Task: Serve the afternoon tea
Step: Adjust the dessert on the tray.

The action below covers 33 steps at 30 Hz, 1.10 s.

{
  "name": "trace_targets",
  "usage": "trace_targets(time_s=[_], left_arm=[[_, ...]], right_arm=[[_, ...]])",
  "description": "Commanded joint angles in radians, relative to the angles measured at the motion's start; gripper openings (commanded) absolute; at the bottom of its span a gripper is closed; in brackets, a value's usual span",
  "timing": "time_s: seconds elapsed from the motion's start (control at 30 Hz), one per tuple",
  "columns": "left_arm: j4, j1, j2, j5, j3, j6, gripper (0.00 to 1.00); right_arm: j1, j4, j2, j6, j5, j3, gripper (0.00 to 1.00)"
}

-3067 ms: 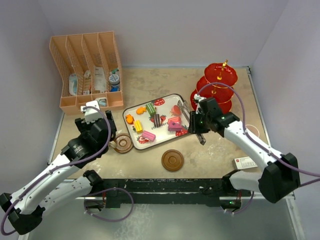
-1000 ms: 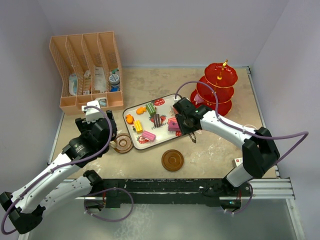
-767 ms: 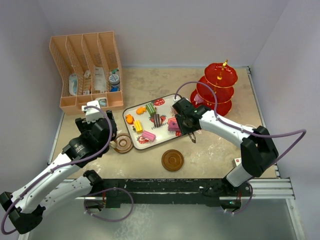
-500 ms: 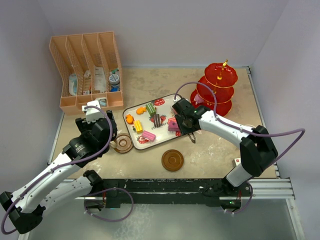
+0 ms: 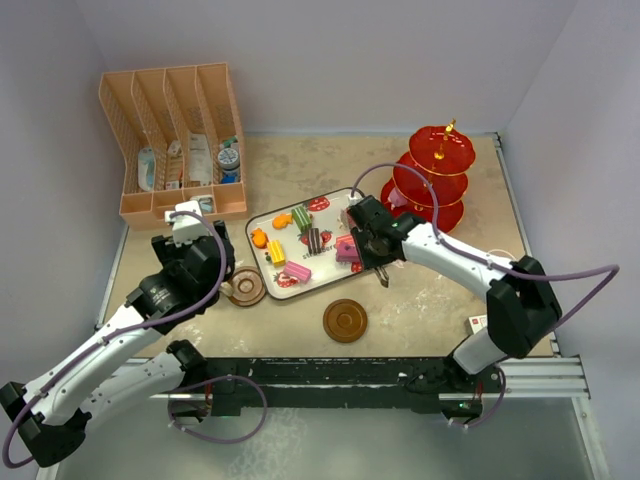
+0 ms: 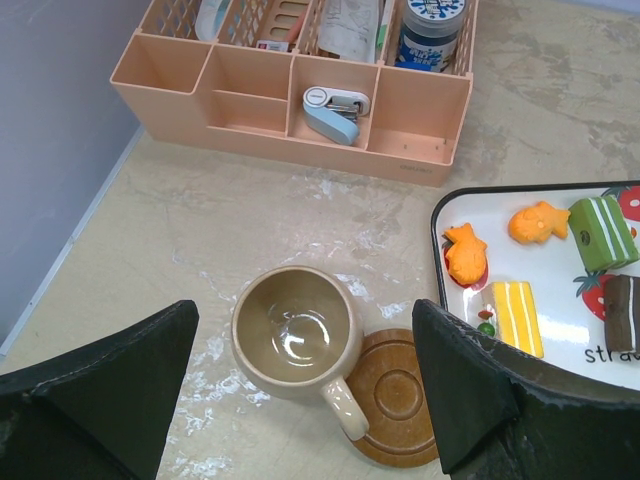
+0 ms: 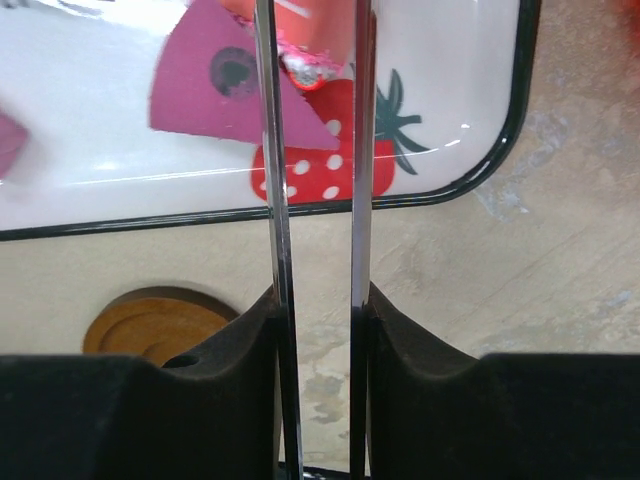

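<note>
Overhead view: a white, black-rimmed tray (image 5: 332, 215) of small colourful toy cakes (image 5: 314, 240) sits mid-table. A red three-tier stand (image 5: 432, 175) stands behind its right end and a peach divided rack (image 5: 170, 110) at back left. One brown round saucer (image 5: 345, 321) lies in front of the tray. A second brown saucer (image 5: 246, 288) lies to the tray's left, beside the left gripper (image 5: 215, 272). The right gripper (image 5: 372, 250) hangs over the tray's near right corner.

Left wrist view: the fingers (image 6: 110, 380) stand wide apart, holding nothing, above a tan mug (image 6: 295, 335) whose handle overlaps the second saucer's edge.

Right wrist view: black fingers (image 7: 240, 340) pinch thin metal tongs (image 7: 275, 200). The blades run past a pink wedge cake (image 7: 215, 95), with a red printed strawberry (image 7: 320, 40) between them.
</note>
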<state>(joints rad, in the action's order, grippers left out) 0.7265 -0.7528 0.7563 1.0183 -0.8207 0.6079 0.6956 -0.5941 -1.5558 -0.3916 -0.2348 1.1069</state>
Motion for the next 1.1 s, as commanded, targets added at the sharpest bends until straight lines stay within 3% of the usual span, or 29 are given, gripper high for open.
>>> trace_targets(time_s=[0.0, 0.13, 0.4, 0.83, 1.07], left_arm=[[-0.009, 0.004, 0.003, 0.019, -0.02, -0.01, 0.86], [-0.007, 0.003, 0.003, 0.02, -0.02, -0.008, 0.86], [-0.007, 0.004, 0.006, 0.013, -0.02, -0.008, 0.86], [-0.004, 0.003, 0.012, 0.011, -0.021, -0.005, 0.86], [-0.004, 0.004, 0.023, 0.005, -0.021, -0.005, 0.86]], right_arm=[[0.007, 0.071, 0.097, -0.038, 0.131, 0.01, 0.21], [0.007, 0.204, 0.144, -0.08, 0.306, -0.067, 0.21], [0.0, 0.36, 0.104, -0.138, 0.468, -0.152, 0.23], [-0.184, 0.497, 0.119, -0.111, 0.705, -0.277, 0.22], [-0.21, 0.505, 0.152, -0.104, 0.763, -0.272, 0.23]])
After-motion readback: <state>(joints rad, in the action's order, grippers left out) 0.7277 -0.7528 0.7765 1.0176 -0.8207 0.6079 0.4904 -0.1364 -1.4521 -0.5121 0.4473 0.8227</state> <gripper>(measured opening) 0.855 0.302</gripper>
